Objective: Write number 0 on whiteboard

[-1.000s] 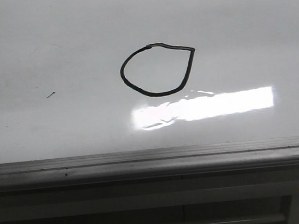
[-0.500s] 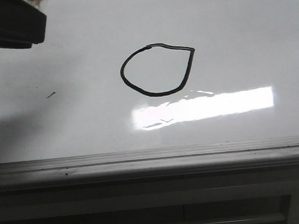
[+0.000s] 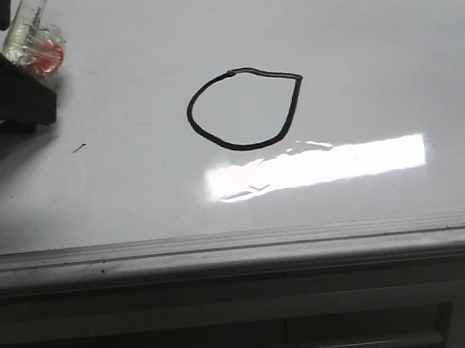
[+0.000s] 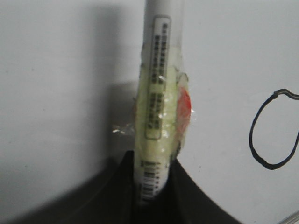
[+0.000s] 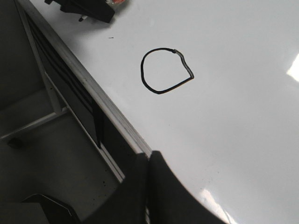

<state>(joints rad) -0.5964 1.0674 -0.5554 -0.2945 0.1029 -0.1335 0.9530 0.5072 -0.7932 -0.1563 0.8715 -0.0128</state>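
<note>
The number 0 (image 3: pixel 246 109) is a closed black loop, mid whiteboard (image 3: pixel 367 32), flat top, pointed corner. Left gripper (image 4: pixel 150 186) pinches the marker (image 4: pixel 158 116), a white barrel wrapped in crinkly tape, well aside. Right gripper (image 5: pixel 148 161) fingers pressed together, holding nothing. Keep the tip off the glossy surface; retract clear.

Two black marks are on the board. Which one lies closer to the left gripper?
The tiny tick mark, a short stray dash just beside the left gripper. The number 0 is a large closed loop farther along the whiteboard, near its middle.
</note>
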